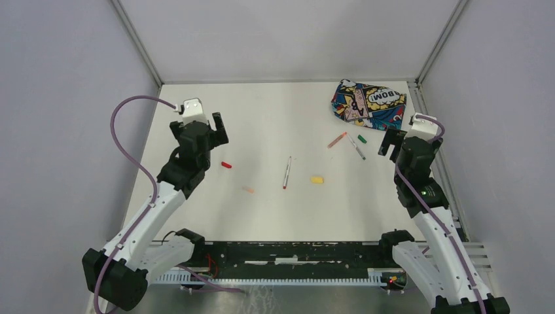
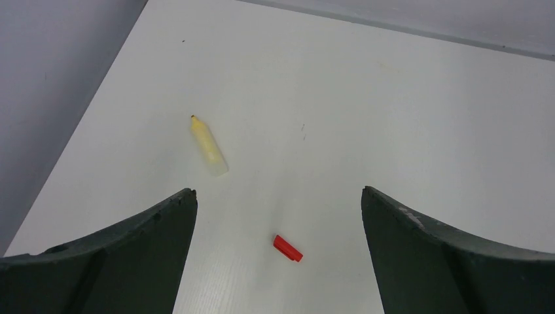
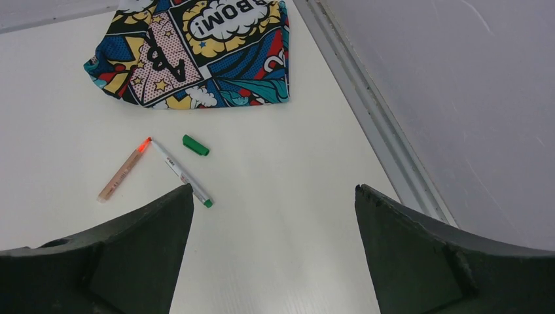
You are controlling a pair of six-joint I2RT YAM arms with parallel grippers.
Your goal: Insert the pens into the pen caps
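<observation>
Nearest the arm bases, nothing is capped yet; orange cap [image 1: 248, 190] and yellow cap [image 1: 317, 179] lie loose, well apart; between them, slightly farther out, the whitish red-ended pen [image 1: 287, 172] lies bare; red cap [image 2: 288, 248] shows between the fingers of your left claw [image 2: 278, 193], which is spread wide and empty; beyond it lies the stubby yellow pen [image 2: 209, 146], dark tip exposed; your right claw [image 3: 273, 190] is likewise spread, holding nothing; ahead of it the green-ended pen [image 3: 179, 171] and orange pen [image 3: 123, 170] nearly meet at their far tips; green cap [image 3: 196, 145] is just beside them; patterned pouch [image 3: 196, 52] is farthest. Judgement: all four pairings are left for you.
</observation>
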